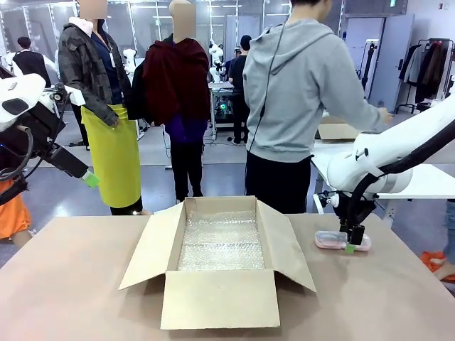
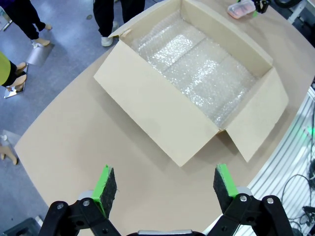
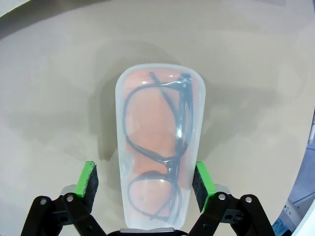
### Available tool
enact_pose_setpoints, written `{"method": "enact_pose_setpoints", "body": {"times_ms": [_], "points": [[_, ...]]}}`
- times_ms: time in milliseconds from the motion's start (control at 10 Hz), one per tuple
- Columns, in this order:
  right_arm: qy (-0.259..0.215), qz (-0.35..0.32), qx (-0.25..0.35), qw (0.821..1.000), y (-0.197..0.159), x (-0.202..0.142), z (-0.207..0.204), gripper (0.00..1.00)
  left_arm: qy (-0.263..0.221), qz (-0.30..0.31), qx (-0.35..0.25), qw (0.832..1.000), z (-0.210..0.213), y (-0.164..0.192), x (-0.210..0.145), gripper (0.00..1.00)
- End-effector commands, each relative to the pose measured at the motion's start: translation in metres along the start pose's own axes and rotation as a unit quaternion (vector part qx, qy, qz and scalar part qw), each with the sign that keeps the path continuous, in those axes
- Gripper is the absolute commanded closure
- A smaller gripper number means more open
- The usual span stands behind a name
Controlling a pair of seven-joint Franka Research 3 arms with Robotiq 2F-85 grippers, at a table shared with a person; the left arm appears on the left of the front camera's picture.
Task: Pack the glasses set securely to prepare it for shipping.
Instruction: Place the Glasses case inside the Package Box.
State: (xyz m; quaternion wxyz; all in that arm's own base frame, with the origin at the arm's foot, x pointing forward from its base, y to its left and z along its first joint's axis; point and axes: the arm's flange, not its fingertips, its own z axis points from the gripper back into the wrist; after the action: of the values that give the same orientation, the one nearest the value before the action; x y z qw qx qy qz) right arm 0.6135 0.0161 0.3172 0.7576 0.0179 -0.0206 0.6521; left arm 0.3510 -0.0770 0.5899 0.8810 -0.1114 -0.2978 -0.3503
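One pink case (image 3: 158,147) lies btwn right hand's (image 3: 145,173) pads (image 3: 89,178), on table (image 3: 49,98).

Reads to me as a robotics lab hall: beyond my right pincer (image 1: 353,241) another white worktable (image 1: 434,181), clothes rack (image 1: 431,64) farther behind it, open grey floor (image 1: 213,153); well left of it, possibly a lit PC rig (image 1: 225,108), too small.

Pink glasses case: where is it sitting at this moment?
In the front view the pink glasses case lies on the table at the robot's right, beside the open cardboard box, straddled by the right gripper.
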Motion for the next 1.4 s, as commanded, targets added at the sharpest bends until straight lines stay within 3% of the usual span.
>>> {"method": "enact_pose_setpoints", "body": {"times_ms": [0,100,200,300,400,800,1000,1300], "points": [[0.006,0.003,-0.006,1.0,-0.002,0.001,-0.003,0.25,-0.003,-0.004,-0.002,1.0,0.003,0.001,0.001,0.0],[0.005,0.001,-0.005,1.0,-0.003,-0.003,0.003,0.24,-0.003,-0.004,-0.002,1.0,0.003,0.001,0.001,0.0],[0.003,-0.001,-0.005,1.0,-0.003,-0.004,0.004,0.45,-0.003,-0.004,-0.002,1.0,0.003,0.001,0.001,0.0],[-0.004,0.0,-0.001,1.0,-0.003,-0.003,0.006,0.44,-0.003,-0.004,-0.002,1.0,0.003,0.001,0.001,0.0],[-0.002,-0.005,-0.003,1.0,-0.002,-0.002,0.011,0.64,-0.003,-0.004,-0.002,1.0,0.003,0.001,0.001,0.0],[-0.016,-0.014,-0.005,1.0,0.024,0.014,0.078,0.64,-0.003,-0.004,-0.002,1.0,0.003,0.001,0.001,0.0],[0.004,-0.006,-0.019,1.0,0.039,0.032,0.109,0.64,-0.003,-0.004,-0.002,1.0,0.003,0.001,0.001,0.0],[-0.013,-0.017,-0.024,0.999,0.046,0.049,0.125,0.64,-0.003,-0.004,-0.002,1.0,0.003,0.001,0.001,0.0]]}}
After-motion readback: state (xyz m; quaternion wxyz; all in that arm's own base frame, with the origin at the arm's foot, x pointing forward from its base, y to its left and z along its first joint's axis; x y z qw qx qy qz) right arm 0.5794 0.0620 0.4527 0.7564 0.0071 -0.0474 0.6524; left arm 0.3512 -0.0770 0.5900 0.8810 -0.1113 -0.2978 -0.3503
